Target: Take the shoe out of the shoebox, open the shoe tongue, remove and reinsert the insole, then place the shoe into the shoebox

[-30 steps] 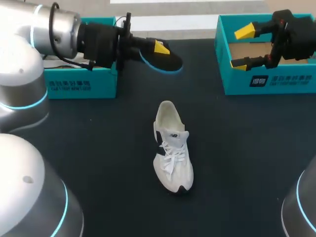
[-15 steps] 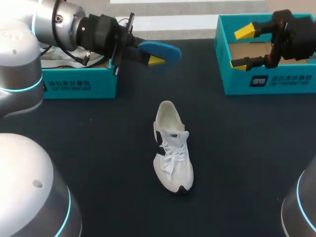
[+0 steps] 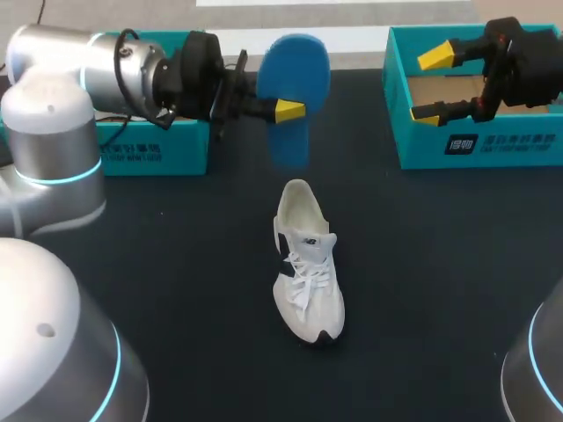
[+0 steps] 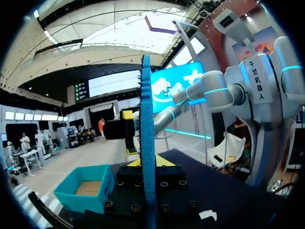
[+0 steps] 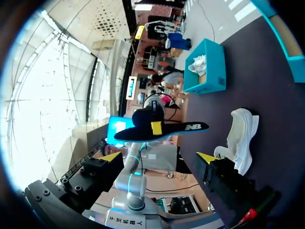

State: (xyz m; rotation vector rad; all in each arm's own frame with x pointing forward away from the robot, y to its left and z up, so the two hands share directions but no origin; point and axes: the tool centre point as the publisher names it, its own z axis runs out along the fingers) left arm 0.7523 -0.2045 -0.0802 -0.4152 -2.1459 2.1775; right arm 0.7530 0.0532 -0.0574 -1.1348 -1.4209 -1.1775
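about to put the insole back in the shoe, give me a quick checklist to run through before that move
1. Insole gripped: ok. The left jaws are shut on it, one on each face.
2. Shoe sitting on its sole, opening up: ok. It lies mid-table, heel toward the far edge.
3. Tongue pulled open wide enough: cannot tell. The laces look threaded.
4. Insole lined up over the shoe's opening: not ok. It hangs beyond the heel, apart from the shoe.
5. Right jaws free to steady the shoe: ok. They are open and empty, at the right shoebox.
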